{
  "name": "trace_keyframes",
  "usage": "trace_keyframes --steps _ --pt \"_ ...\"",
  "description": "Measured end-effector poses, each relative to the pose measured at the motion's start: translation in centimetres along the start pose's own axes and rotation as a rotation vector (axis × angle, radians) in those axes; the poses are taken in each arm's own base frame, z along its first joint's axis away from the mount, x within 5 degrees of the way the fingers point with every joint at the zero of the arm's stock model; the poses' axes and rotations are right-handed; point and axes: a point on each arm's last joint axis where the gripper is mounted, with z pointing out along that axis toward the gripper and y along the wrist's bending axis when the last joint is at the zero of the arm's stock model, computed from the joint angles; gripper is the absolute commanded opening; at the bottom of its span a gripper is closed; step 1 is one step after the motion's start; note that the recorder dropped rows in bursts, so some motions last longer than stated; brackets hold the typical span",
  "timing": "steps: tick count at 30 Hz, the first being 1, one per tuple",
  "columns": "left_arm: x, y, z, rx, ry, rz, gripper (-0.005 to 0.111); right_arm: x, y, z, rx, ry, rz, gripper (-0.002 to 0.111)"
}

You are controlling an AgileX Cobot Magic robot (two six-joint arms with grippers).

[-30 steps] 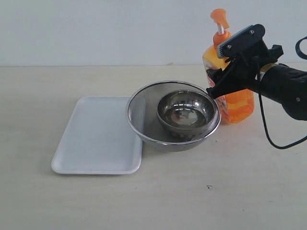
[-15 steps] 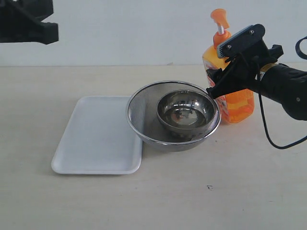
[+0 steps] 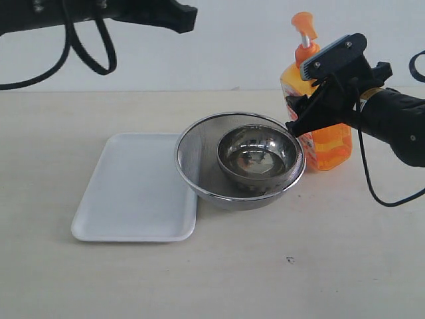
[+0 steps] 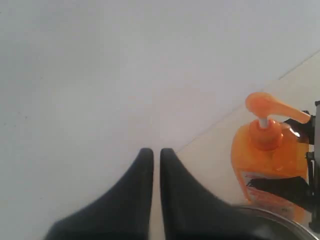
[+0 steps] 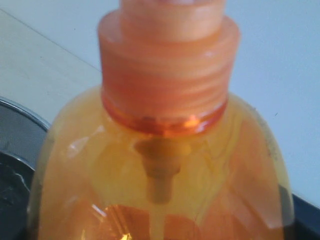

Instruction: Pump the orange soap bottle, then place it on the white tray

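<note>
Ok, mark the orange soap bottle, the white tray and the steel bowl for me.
orange soap bottle (image 3: 331,149): exterior view, lower body below the gripper.
white tray (image 3: 129,189): exterior view, bare middle of its floor.
steel bowl (image 3: 256,161): exterior view, inner bottom.

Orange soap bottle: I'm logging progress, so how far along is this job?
Done: the right gripper is clamped on the upright orange soap bottle. In hand: the left gripper, shut, hangs high, short of the raised pump head. Left: press the pump, then move the bottle onto the bare white tray.
</note>
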Motion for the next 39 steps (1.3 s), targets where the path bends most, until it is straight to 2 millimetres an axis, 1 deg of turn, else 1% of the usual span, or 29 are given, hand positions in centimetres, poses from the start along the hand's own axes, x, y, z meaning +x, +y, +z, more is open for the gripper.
trace_keyframes --steps 1,6,10,12,13,19,25,31,39 --pt "-0.2 -0.5 0.8 0.014 -0.005 0.005 0.005 0.0 0.0 0.0 0.0 0.0 0.0 0.0" --pt "-1.2 -2.5 3.6 0.066 -0.029 0.025 0.005 0.0 0.0 0.0 0.0 0.0 0.0 0.0" --pt "-2.0 -4.1 5.2 0.105 -0.054 0.051 0.005 0.0 0.0 0.0 0.0 0.0 0.0 0.0" --pt "-2.4 -4.7 5.7 0.117 -0.067 0.056 0.005 0.0 0.0 0.0 0.0 0.0 0.0 0.0" --pt "-2.8 -5.4 6.1 0.13 -0.078 0.058 0.005 0.0 0.0 0.0 0.0 0.0 0.0 0.0" --pt "-3.5 -7.2 7.4 0.166 -0.098 0.064 0.005 0.0 0.0 0.0 0.0 0.0 -0.002 0.0" --pt "-3.1 -8.1 8.8 0.182 -0.06 0.072 0.005 0.0 0.0 0.0 0.0 0.0 -0.002 0.0" --pt "-3.0 -8.6 9.5 0.189 -0.037 0.077 0.005 0.0 0.0 0.0 0.0 0.0 -0.004 0.0" --pt "-3.5 -10.6 10.5 0.223 -0.05 0.118 0.005 0.0 0.0 0.0 0.0 0.0 -0.004 0.0"
